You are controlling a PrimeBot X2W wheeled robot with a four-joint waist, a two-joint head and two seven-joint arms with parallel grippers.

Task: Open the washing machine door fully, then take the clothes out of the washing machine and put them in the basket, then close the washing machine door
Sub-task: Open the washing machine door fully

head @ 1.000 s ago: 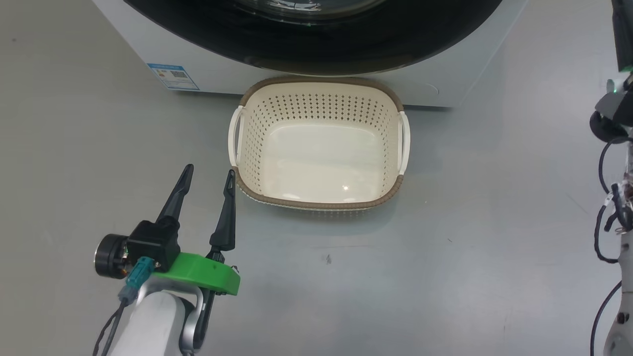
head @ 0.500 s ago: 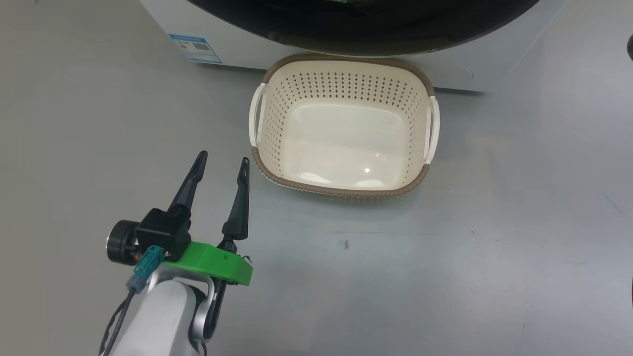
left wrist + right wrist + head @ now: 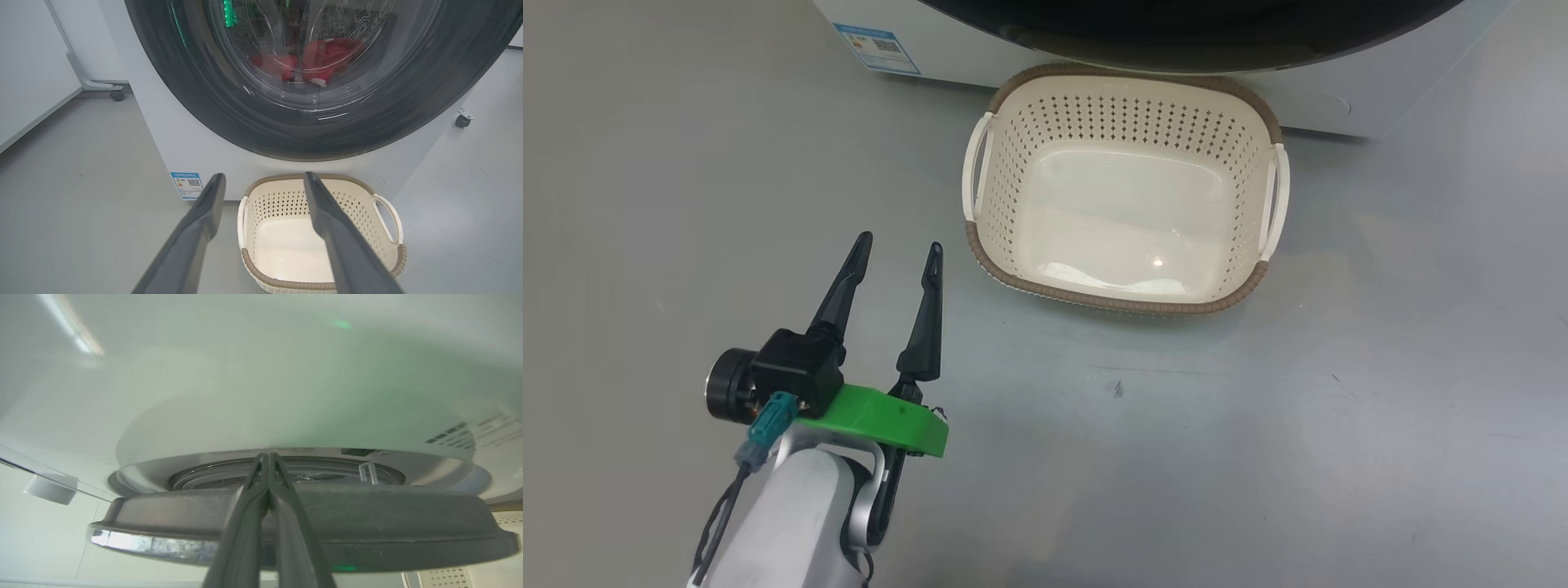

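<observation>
1. While the basket (image 3: pixel 1111 300) stands on the grey floor (image 3: pixel 1258 457) with nothing in it, no garment has yet been moved. The unloading step is wholly to come.
2. Washing machine (image 3: pixel 196 155): directly behind the basket, its blue label (image 3: pixel 878 47) behind the basket and toward the robot's left.
3. Washing machine door (image 3: pixel 229 106): above and behind the basket, overhanging its rear rim. From the left wrist it looks close against the machine front. Edge-on from the right wrist, its latch hook (image 3: pixel 367 471) is bared and a gap shows behind the rim, so it appears only just cracked.
4. Clothes (image 3: pixel 327 57): red, lying in the drum behind the door glass, above and behind the basket.
5. Left gripper (image 3: pixel 898 242): over the floor just beside the basket's near left corner, jaws spread wide, holding nothing.
6. Right gripper (image 3: pixel 267 455): at the door's edge, well above the basket. Its two fingers are pressed together with nothing between them, and the tips reach over the rim into the gap. It seems to be hooking the door rather than pinching it.
7. Progress, as judged: the first step is barely begun. Swinging the door fully open, lifting out the clothes and closing the door all remain.
</observation>
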